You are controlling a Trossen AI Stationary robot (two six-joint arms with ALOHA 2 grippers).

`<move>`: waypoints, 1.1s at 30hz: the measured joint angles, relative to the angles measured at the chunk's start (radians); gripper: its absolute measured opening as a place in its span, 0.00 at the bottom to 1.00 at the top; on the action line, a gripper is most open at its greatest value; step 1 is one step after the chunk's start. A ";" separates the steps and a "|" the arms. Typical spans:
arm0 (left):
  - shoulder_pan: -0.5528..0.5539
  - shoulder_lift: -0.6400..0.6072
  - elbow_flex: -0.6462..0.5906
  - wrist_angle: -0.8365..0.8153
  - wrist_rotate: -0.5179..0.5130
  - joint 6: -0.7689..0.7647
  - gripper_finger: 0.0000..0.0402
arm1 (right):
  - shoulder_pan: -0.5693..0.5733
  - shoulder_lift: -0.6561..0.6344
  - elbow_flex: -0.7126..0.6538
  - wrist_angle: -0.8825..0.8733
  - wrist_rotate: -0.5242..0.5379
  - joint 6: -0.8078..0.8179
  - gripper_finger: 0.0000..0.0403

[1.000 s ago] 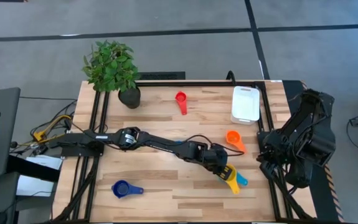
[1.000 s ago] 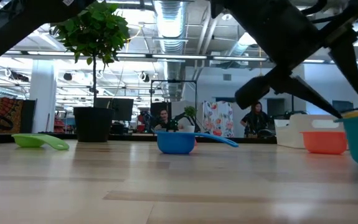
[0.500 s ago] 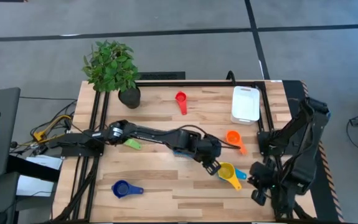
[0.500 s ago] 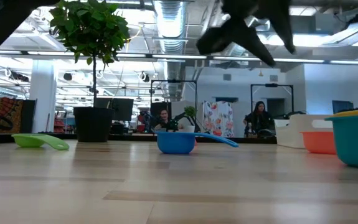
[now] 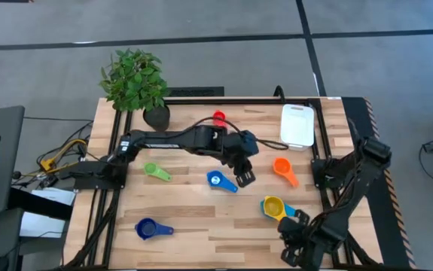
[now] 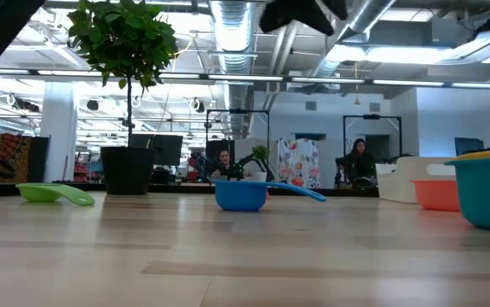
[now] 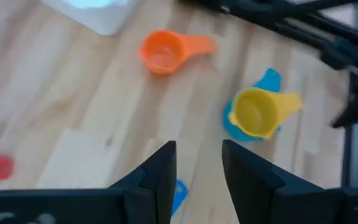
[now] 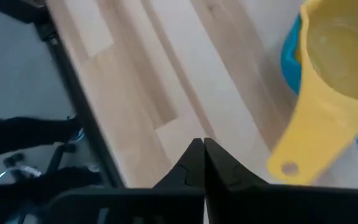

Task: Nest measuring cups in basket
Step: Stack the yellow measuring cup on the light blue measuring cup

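Note:
The yellow cup [image 5: 273,205] sits nested in the teal cup [image 5: 290,218] near the table's right near part; in the right wrist view the yellow cup [image 8: 339,53] is close ahead. Spread over the table are the orange cup [image 5: 281,166], red cup [image 5: 218,118], green cup [image 5: 153,171], light blue cup [image 5: 216,180] and dark blue cup [image 5: 149,228]. The white basket [image 5: 297,125] stands at the far right. My left gripper [image 5: 244,176] hangs open above mid-table, holding nothing [image 7: 197,171]. My right gripper [image 8: 201,154] is shut, low, just near-side of the yellow cup [image 5: 291,232].
A potted plant [image 5: 137,84] stands at the far left corner. The table's metal frame rails [image 5: 325,173] run along its left and right edges. Bare wood lies along the near middle [image 5: 216,233]. People sit in the room beyond the table [image 6: 224,162].
My left gripper has left the yellow and teal cups, risen, and drawn back toward the table's middle and far side, uncovering the light blue and green cups. My right arm has unfolded and swung toward the near edge, bringing its gripper down beside the yellow cup.

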 joint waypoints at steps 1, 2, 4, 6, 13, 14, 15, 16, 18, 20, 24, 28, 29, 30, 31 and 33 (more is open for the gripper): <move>0.001 0.017 0.001 0.021 0.030 0.018 0.29 | -0.005 0.016 0.000 -0.001 -0.001 0.024 0.04; 0.002 0.036 -0.001 0.023 0.056 0.036 0.29 | -0.008 0.033 0.000 -0.001 -0.002 0.050 0.05; 0.005 0.083 -0.003 0.039 0.105 0.065 0.29 | -0.014 0.067 0.000 -0.007 -0.002 0.105 0.05; 0.009 0.115 -0.004 0.058 0.149 0.085 0.29 | -0.014 0.095 0.000 -0.015 -0.003 0.162 0.05; 0.014 0.180 -0.003 0.094 0.289 0.143 0.29 | -0.001 0.120 0.000 -0.134 -0.002 0.364 0.04; 0.014 0.181 -0.003 0.099 0.283 0.160 0.29 | 0.000 0.115 0.000 -0.168 -0.002 0.387 0.05; 0.013 0.180 -0.003 0.124 0.277 0.181 0.29 | 0.004 0.109 0.000 -0.203 -0.001 0.414 0.05; 0.014 0.179 -0.003 0.165 0.263 0.211 0.29 | 0.012 0.102 0.000 -0.240 0.000 0.441 0.06; 0.019 0.179 -0.005 0.261 0.244 0.278 0.29 | 0.024 0.089 0.000 -0.318 0.003 0.488 0.06; 0.024 0.178 -0.032 0.425 0.232 0.314 0.29 | 0.038 0.081 0.000 -0.385 0.003 0.528 0.06; 0.043 0.176 -0.099 0.659 0.247 0.271 0.29 | 0.060 0.059 0.000 -0.497 0.006 0.565 0.04; 0.058 0.204 -0.153 0.709 0.292 0.168 0.29 | 0.083 0.025 0.000 -0.531 0.007 0.569 0.04; 0.058 0.221 -0.159 0.735 0.295 0.160 0.29 | 0.091 0.016 0.000 -0.531 0.006 0.568 0.05; 0.058 0.228 -0.165 0.748 0.292 0.159 0.29 | 0.101 0.005 0.000 -0.524 0.007 0.568 0.05; 0.056 0.229 -0.168 0.712 0.294 0.158 0.29 | 0.111 -0.006 0.000 -0.519 0.007 0.567 0.05; 0.048 0.258 -0.164 0.741 0.292 0.166 0.29 | 0.129 -0.020 0.000 -0.505 0.008 0.560 0.04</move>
